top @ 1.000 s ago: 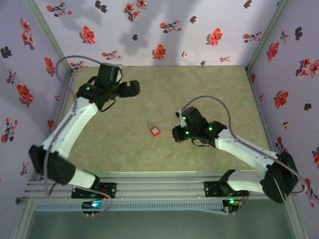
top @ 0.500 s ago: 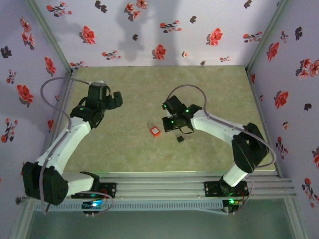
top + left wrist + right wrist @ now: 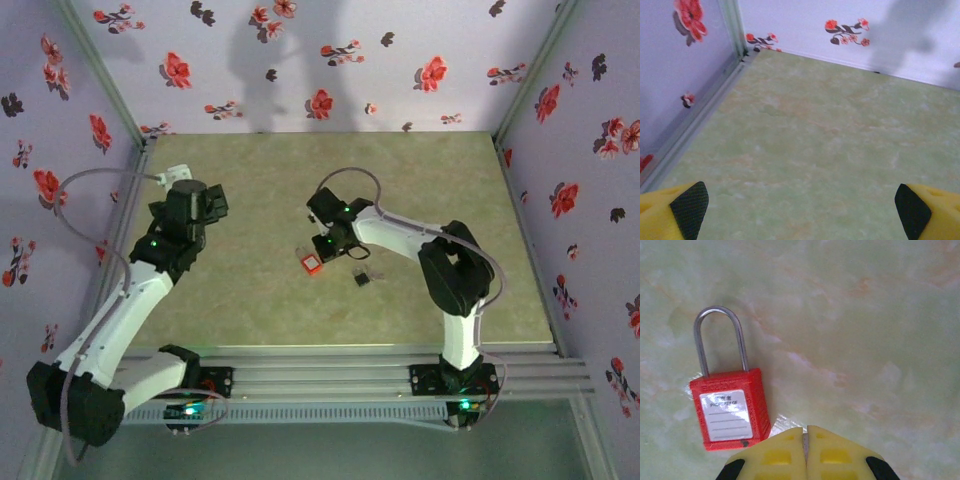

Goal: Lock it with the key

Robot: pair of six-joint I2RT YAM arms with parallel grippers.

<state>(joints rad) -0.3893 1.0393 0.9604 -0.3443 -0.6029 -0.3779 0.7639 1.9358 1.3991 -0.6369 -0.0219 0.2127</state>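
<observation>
Looking down from the top view, the lock (image 3: 312, 263) lies flat on the green marbled table (image 3: 440, 180), a little toward the near side of its middle. The right gripper (image 3: 320, 248) sits just behind it, very near its upper edge; whether they touch cannot be told from here. A small dark object (image 3: 362, 278) lies on the table just right of the lock (too small to identify). The left gripper (image 3: 192, 200) is well apart from the lock, over the left side of the table near the flowered wall (image 3: 70, 140).

In the left wrist view, the left gripper (image 3: 800, 207) has its yellow fingers (image 3: 687, 205) spread wide, one at each lower corner, with bare table (image 3: 815, 135) between them and nothing held.

In the right wrist view, the right gripper (image 3: 805, 432) has its two yellow fingers pressed together, holding nothing. The lock (image 3: 731, 410) lies face up just left of the tips, label showing, its metal shackle (image 3: 720, 340) pointing away from the fingers; its lower right corner is close beside the left finger
</observation>
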